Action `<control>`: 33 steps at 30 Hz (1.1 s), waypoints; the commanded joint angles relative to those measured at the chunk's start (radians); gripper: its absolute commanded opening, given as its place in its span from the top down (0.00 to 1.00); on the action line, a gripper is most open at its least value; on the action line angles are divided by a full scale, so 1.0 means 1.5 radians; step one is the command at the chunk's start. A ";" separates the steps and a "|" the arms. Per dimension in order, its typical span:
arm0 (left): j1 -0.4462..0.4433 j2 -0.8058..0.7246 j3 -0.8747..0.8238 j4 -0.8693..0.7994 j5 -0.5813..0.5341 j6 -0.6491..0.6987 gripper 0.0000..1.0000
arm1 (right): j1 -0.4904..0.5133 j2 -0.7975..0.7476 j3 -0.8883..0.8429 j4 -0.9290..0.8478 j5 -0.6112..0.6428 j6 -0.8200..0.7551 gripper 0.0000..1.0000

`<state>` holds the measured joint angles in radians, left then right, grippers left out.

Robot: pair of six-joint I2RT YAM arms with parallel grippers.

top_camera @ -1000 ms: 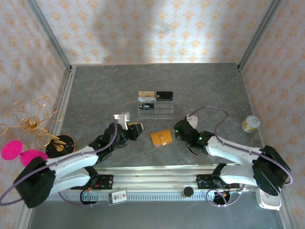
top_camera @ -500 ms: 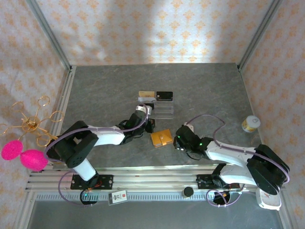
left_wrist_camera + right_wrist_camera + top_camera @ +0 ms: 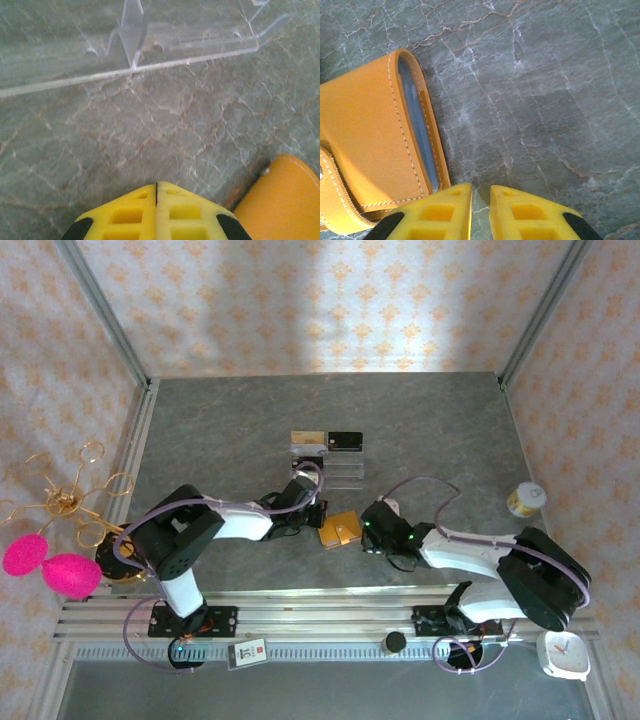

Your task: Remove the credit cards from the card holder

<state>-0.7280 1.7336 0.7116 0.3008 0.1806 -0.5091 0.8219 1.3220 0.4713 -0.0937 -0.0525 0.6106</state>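
1. The left gripper (image 3: 318, 512) has swung in from the near left of the table. It now sits just beside the left edge of the card holder (image 3: 340, 528), between it and the clear stand (image 3: 328, 468).
2. Its fingers have closed. In the left wrist view the two yellow tips (image 3: 156, 187) press flat together with nothing between them, and the orange card holder (image 3: 280, 200) lies off to their right, apart from them.
3. The right gripper (image 3: 368, 530) has dropped lower and drawn closer to the card holder's right edge.
4. Its jaws have narrowed to a thin slit (image 3: 480, 187). Only bare table shows through the gap, so it holds nothing.
5. The card holder (image 3: 370, 140) lies folded and flat in much the same spot as before. A blue card (image 3: 417, 125) shows edge-on in its open side, just ahead and to the left of the right fingertips.
6. A gold card (image 3: 308, 438) and a black card (image 3: 345, 440) rest on the stand's far side.
7. My reading is that both arms have closed in to brace and work the card holder, but no card is being pulled yet.
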 commanded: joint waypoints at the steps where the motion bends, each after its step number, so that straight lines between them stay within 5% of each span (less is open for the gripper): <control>1: -0.024 -0.017 -0.044 -0.027 0.059 -0.040 1.00 | -0.001 0.053 0.027 0.065 0.002 -0.027 0.83; 13: -0.098 -0.142 -0.155 -0.002 0.162 -0.144 1.00 | -0.001 0.062 0.077 0.039 0.031 -0.067 0.82; 17: -0.116 -0.189 -0.173 -0.026 0.178 -0.172 0.94 | -0.002 0.039 0.082 0.019 0.055 -0.067 0.75; 21: -0.110 -0.282 -0.217 -0.040 0.118 -0.184 0.75 | -0.002 -0.018 0.070 0.004 0.068 -0.057 0.62; 25: -0.093 -0.315 -0.247 0.073 0.153 -0.172 0.53 | -0.002 -0.075 0.041 0.005 0.036 -0.055 0.61; 33: -0.089 -0.227 -0.222 0.179 0.254 -0.178 0.42 | -0.002 -0.131 -0.042 0.002 -0.031 -0.027 0.72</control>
<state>-0.8696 1.3388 0.3538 0.4751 0.4881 -0.7631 0.8219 1.1507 0.4503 -0.0818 -0.0647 0.5495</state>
